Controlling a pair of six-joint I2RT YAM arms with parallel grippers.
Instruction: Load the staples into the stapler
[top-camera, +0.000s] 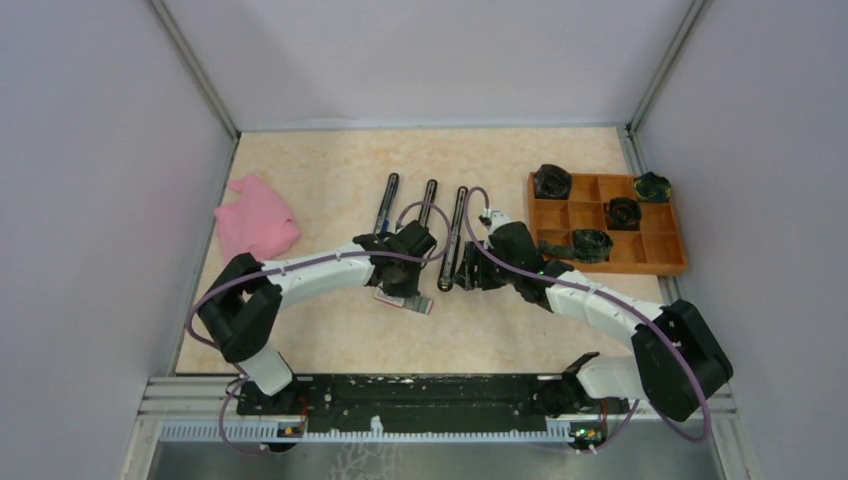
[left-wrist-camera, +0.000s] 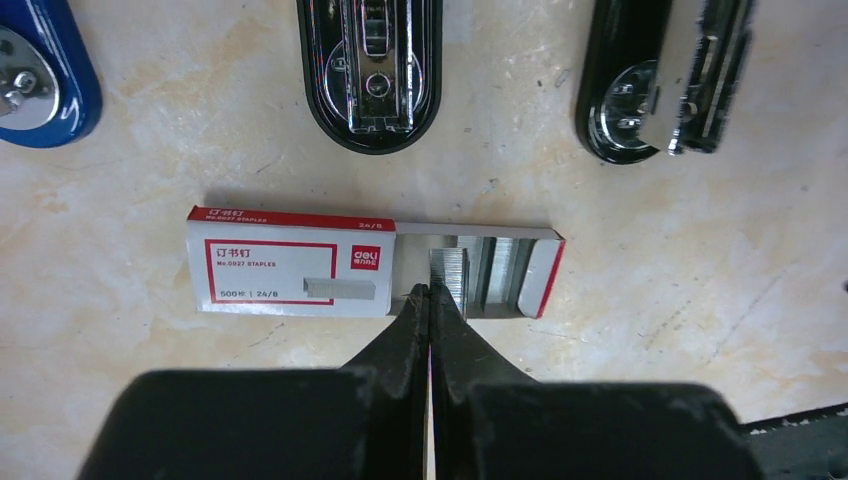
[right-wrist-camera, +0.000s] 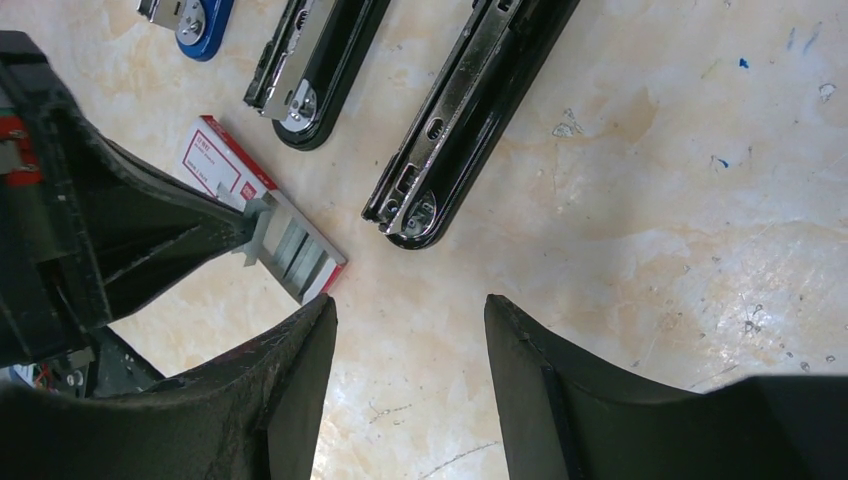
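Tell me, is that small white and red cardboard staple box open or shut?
Open. The white and red cardboard staple box has its inner tray slid out rightward, exposing grey metal staple strips.

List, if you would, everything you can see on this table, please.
Blue stapler: one, blue, opened flat, row's left end.
Black staplers: two, black, opened flat, beside it.
Staple box: one, white-red, drawer open, before the staplers.
Staple strips: several, grey, in drawer.
Cloth: one, pink, far left.
Compartment tray: one, orange-brown, right.
Dark round objects: four, blackish, in tray.
Left gripper: one, black, shut at drawer.
Right gripper: one, black, open above table.
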